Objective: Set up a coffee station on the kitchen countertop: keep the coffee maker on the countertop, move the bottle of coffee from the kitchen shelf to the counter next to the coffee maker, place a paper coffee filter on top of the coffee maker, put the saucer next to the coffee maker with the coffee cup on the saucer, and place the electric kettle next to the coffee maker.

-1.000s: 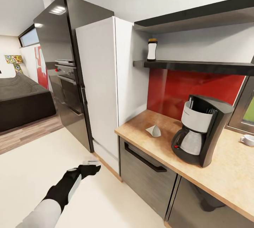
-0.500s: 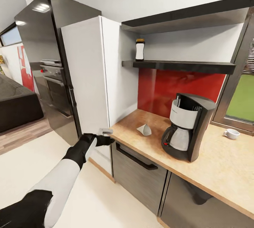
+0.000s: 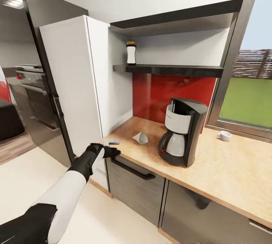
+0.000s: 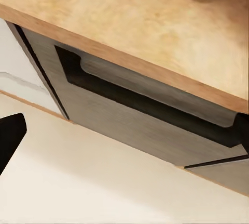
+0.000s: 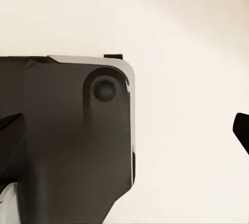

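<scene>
**Coffee things spread along the worktop, bottle up on the shelf**

The coffee maker (image 3: 180,132) stands upright on the wooden worktop (image 3: 226,172), toward its front edge, in front of the red wall panel (image 3: 158,93). A glass carafe sits in its base, handle turned toward the worktop's left end. The paper coffee filter (image 3: 140,137) lies on the worktop near that left end, apart from the coffee maker. The coffee cup (image 3: 224,135) rests at the back edge of the worktop below the window (image 3: 249,97), well apart from the coffee maker on its other side. The bottle of coffee (image 3: 131,53) stands upright on the lower kitchen shelf (image 3: 170,70), close to that shelf's left end, beside the white cabinet (image 3: 79,85).

The left tool (image 3: 112,146) reaches out at the left front corner of the worktop, level with its front edge, with the black-gloved wrist behind it. Whether its fingers are apart or together cannot be told from the head view. In the left wrist view the worktop's front edge runs across, with a grey drawer front and its long dark handle (image 4: 150,107) below, and a corner of the filter at the frame's margin.

The right wrist view looks at pale floor and a dark part of the robot's body (image 5: 67,135); the right tool's state cannot be told.

A dark oven column (image 3: 32,85) stands beyond the white cabinet.
</scene>
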Motion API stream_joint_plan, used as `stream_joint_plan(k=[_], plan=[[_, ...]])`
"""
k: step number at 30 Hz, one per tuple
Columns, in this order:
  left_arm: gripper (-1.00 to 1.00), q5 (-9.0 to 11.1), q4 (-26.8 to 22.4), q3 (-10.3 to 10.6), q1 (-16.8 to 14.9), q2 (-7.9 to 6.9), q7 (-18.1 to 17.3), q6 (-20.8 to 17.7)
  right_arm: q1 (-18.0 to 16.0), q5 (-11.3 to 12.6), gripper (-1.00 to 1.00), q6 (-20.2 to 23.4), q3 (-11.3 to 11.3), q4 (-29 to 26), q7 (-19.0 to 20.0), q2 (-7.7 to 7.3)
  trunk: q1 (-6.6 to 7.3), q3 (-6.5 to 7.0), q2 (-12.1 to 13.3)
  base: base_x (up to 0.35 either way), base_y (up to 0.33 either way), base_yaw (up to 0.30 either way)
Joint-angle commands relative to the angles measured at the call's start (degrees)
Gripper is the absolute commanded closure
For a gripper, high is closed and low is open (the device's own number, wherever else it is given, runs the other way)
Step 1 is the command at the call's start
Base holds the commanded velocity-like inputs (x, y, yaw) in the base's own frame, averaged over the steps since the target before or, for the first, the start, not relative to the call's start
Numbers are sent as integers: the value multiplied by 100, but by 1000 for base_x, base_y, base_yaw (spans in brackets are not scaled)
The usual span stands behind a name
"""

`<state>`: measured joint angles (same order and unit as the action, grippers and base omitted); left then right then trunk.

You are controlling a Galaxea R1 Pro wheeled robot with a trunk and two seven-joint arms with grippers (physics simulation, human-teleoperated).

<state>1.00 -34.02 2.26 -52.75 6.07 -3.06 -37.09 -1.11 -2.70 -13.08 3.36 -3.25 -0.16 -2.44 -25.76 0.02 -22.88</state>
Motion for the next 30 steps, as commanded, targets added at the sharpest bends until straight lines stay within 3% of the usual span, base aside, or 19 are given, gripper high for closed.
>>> stream_joint_plan(k=[1,14,19,26,28,30], plan=[[-100,12,-7,6,3,-2,35,-31,-3,-28,-100,-20,34,8,-2,6,-2,-2,-4,0,0,-267],[-100,-19,-8,26,36,-16,156,6,-3,-31,-100,-19,37,9,-2,24,-2,-2,-4,0,0,-267],[-100,-12,-8,28,37,-10,484,37,-3,-35,-100,1,38,9,-62,13,-2,-2,-4,61,0,-248],[-100,2,-5,45,37,-4,677,66,-3,-100,-100,0,3,9,-190,19,-2,-2,-4,302,0,-43],[-100,-67,61,44,103,-70,742,132,-7,-121,-100,8,-32,-7,-194,84,-2,-2,-4,0,0,0],[-100,-131,126,76,169,-32,724,195,-5,-91,-100,-1,-12,-6,-191,149,-2,-2,-4,4,0,0]])
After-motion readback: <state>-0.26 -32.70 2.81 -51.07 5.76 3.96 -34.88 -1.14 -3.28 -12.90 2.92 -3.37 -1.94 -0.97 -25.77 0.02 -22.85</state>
